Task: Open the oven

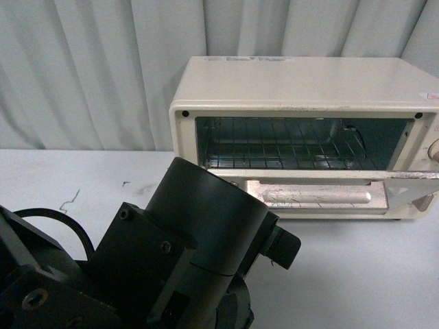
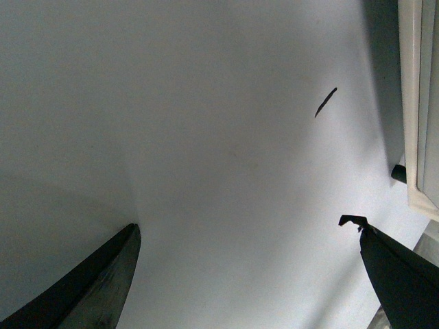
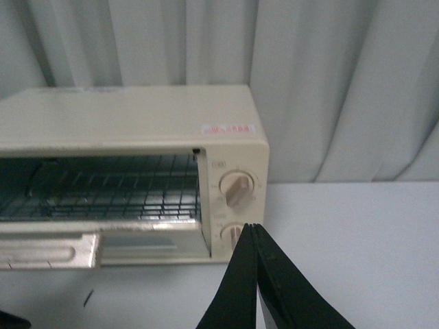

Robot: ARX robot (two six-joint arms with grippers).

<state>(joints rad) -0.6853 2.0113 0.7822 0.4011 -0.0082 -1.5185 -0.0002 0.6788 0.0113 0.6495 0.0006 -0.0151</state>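
Left gripper (image 2: 241, 223) spread wide, empty; right gripper (image 3: 252, 230) pinched closed, empty. Oven (image 1: 295, 82) crosswise, mouth facing robot, door (image 1: 309, 194) down; right end cropped.

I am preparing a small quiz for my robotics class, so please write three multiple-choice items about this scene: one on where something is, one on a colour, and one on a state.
1. Where is the wire rack?
A) on the floor
B) inside the oven
C) on top of the oven

2. Which colour is the oven's body?
A) cream-white
B) red
C) black

3. In what state is the oven's door?
A) shut upright
B) taken off and missing
C) folded down, open

Answers:
1 B, the rack shows through the open front of the oven.
2 A, the top and the front frame are cream-white in the front view and the right wrist view.
3 C, the door lies lowered in front of the opening, with its silver handle facing up.
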